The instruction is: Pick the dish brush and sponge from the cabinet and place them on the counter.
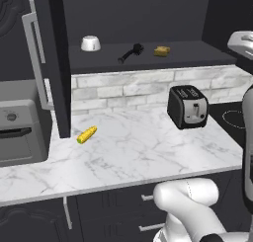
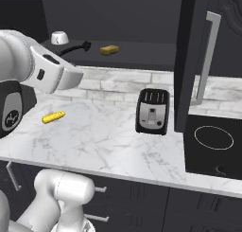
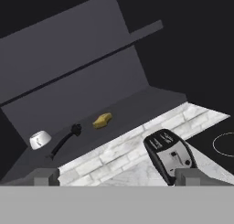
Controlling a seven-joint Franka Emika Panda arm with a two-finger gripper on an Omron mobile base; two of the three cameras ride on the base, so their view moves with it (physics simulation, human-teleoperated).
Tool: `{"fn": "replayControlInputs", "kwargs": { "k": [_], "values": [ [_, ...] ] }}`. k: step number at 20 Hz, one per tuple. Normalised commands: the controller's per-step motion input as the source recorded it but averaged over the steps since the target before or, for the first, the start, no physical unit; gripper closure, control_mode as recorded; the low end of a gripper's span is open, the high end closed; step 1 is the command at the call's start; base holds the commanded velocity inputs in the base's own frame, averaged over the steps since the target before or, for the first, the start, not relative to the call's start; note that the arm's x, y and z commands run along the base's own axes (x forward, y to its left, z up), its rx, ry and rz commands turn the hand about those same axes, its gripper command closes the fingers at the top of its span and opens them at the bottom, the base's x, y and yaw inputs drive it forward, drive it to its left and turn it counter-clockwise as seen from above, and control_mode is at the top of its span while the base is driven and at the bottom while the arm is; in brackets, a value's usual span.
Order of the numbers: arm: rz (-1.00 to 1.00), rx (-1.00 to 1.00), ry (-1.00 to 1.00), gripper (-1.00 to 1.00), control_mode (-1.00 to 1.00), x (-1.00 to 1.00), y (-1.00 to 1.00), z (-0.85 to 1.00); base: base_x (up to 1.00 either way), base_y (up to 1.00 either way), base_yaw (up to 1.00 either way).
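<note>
Brush (image 3: pixel 65 138) and sponge (image 3: pixel 102 120) on cabinet (image 3: pixel 77 77) shelf, far beyond wide-parted tool (image 3: pixel 118 176).

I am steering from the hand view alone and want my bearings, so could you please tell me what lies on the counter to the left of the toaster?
Observer: A yellow corn cob with a green end lies on the counter, well apart from the toaster.
Operator: Thank you. Are the cabinet doors fully open?
Observer: Both stand swung out; the left door hangs over the counter just left of the corn cob.
Operator: And what is beyond that left door?
Observer: A grey microwave sits at the counter's left end. On the cabinet shelf, the dish brush lies between a white bowl and the sponge, none touching.
</note>
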Motion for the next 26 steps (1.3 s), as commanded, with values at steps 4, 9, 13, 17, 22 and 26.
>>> {"fn": "replayControlInputs", "kwargs": {
  "k": [4, 9, 13, 17, 22, 26],
  "values": [
    [0.0, 0.02, 0.0, -1.0, -1.0, 0.0, 0.26, -0.09, 0.0, 0.0, 0.0],
    [0.0, 0.08, 0.0, -1.0, -1.0, 0.04, 0.04, 0.0, 0.0, 0.0, 0.0],
    [0.0, 0.09, 0.01, -1.0, -1.0, 0.21, 0.06, 0.0, 0.0, 0.0, 0.0],
    [0.0, 0.07, 0.0, -1.0, -1.0, 0.22, 0.13, 0.0, 0.0, 0.0, 0.0],
    [0.01, 0.05, 0.02, -1.0, -1.0, 0.14, 0.1, 0.0, 0.0, 0.0, 0.0],
    [0.01, 0.05, 0.02, -1.0, -1.0, 0.21, 0.02, -0.03, 0.0, 0.0, 0.0]
  ]
}}
